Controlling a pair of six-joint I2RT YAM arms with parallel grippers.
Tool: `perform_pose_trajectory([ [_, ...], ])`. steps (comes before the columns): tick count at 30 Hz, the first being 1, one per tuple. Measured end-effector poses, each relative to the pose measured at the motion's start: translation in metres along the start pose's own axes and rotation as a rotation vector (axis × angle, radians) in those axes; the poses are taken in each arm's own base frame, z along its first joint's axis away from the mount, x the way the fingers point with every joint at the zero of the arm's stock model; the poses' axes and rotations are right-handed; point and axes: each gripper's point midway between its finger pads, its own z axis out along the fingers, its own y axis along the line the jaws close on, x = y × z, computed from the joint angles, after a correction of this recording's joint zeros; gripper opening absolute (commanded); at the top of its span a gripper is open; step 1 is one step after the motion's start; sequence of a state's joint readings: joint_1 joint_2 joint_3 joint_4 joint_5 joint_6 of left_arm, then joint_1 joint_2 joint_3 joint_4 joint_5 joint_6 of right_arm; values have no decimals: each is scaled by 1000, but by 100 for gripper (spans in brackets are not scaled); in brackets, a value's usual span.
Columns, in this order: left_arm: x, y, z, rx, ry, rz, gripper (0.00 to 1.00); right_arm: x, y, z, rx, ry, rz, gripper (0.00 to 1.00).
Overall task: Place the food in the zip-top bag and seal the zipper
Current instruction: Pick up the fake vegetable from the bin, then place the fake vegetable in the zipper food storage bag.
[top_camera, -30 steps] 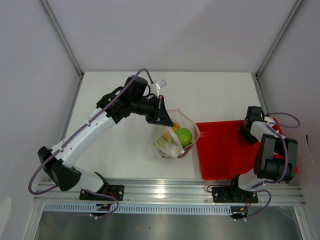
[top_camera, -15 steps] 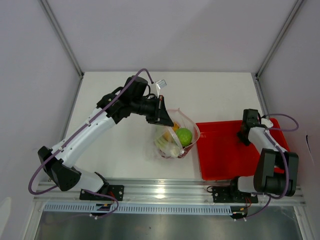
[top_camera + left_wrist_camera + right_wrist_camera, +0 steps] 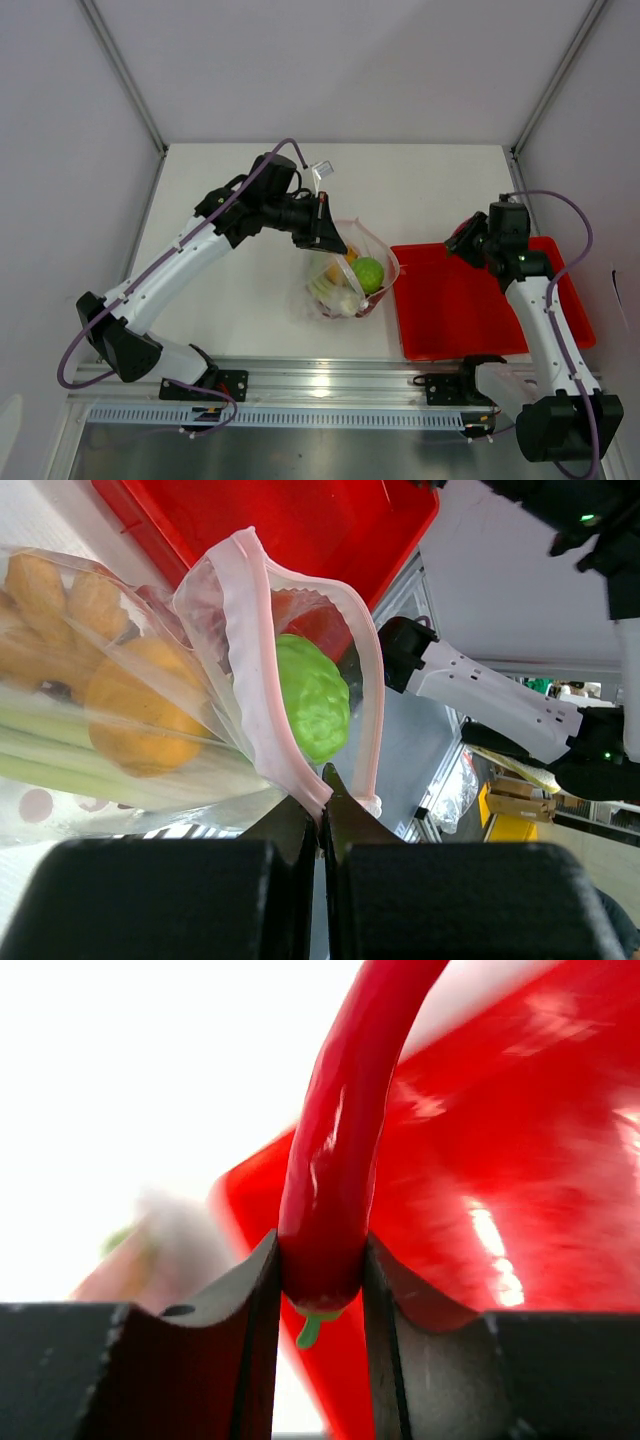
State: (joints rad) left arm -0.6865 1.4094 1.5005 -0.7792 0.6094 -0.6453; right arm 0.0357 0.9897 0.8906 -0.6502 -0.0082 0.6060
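Note:
The clear zip-top bag (image 3: 350,270) stands open at the table's middle, holding a round green fruit (image 3: 368,271), orange and yellow pieces (image 3: 130,710) and a pale-green stalk (image 3: 60,750). My left gripper (image 3: 325,228) is shut on the bag's pink zipper strip (image 3: 245,650) at its far edge and holds the mouth up. My right gripper (image 3: 462,240) is shut on a long red pepper (image 3: 335,1150) near its green stem, above the red tray's left part. In the top view the pepper is partly hidden by the gripper.
A red tray (image 3: 440,310) lies right of the bag, near the table's front edge. Grey walls and frame posts close in the table at the back and sides. A metal rail runs along the near edge.
My right arm has lifted off the tray's far right and swung left toward the bag with the red pepper. The left arm and bag have not moved.

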Motion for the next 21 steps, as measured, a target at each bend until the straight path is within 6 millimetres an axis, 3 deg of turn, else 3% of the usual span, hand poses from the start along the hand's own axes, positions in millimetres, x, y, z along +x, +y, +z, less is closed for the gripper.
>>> perform_pose_trajectory([
  [4,1,2,1,-6,0,-3,1,12,55,-29,-266,149,-72,1],
  [10,1,3,1,-8,2,-5,0,38,111,-93,-574,328,-171,1],
  [14,0,5,4,-13,9,-10,1,46,136,-143,-777,376,-217,2],
  [21,0,9,9,-22,19,-17,1,54,168,-218,-1085,477,-143,1],
])
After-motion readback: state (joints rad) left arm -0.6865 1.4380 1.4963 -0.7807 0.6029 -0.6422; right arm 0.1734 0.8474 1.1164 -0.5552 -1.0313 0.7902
